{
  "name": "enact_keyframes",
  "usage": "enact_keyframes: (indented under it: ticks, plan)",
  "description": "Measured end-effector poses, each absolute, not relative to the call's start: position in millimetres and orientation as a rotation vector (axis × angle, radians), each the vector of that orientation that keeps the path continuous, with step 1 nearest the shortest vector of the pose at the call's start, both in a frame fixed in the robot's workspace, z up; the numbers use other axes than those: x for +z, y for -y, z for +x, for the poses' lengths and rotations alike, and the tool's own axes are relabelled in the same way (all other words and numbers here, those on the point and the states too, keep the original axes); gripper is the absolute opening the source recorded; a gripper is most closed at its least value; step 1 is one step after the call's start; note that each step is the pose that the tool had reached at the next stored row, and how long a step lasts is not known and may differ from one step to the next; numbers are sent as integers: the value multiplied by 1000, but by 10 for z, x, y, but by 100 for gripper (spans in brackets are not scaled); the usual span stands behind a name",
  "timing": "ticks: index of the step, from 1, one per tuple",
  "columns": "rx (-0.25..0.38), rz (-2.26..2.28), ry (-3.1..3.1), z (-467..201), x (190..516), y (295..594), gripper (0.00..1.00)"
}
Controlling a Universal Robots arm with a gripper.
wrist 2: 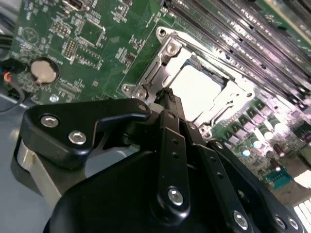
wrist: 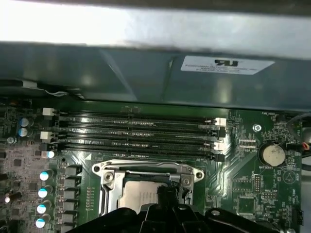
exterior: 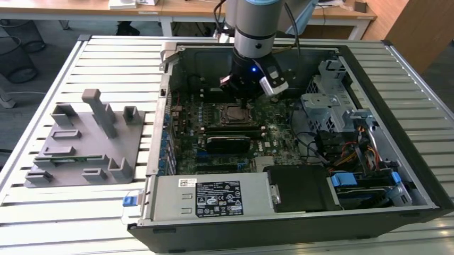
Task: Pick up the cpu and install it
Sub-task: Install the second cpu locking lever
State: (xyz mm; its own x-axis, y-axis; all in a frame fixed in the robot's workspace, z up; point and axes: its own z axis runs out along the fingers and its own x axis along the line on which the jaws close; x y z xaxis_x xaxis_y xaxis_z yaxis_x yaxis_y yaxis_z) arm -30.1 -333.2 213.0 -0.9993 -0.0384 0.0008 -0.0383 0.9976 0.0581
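Judging by the flat silver-grey square cpu (wrist 2: 197,90) lying in its metal-framed socket (wrist 2: 165,48) at frame centre, we reckon installation nearly done; our black gripper (wrist 2: 169,97), clenched empty, hovers just beside.

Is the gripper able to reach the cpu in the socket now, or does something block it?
Probably yes. The gripper sits just above the cpu in its socket frame, and nothing lies between them in either wrist view.
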Motion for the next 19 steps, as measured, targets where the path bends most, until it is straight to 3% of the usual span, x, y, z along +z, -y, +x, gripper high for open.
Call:
enact_keyframes:
  ticks: [9, 19]
  plan:
    - [-92, 61, 3138, -301, 2337, 3357, 11]
    - [-91, 60, 3138, -302, 2336, 3419, 11]
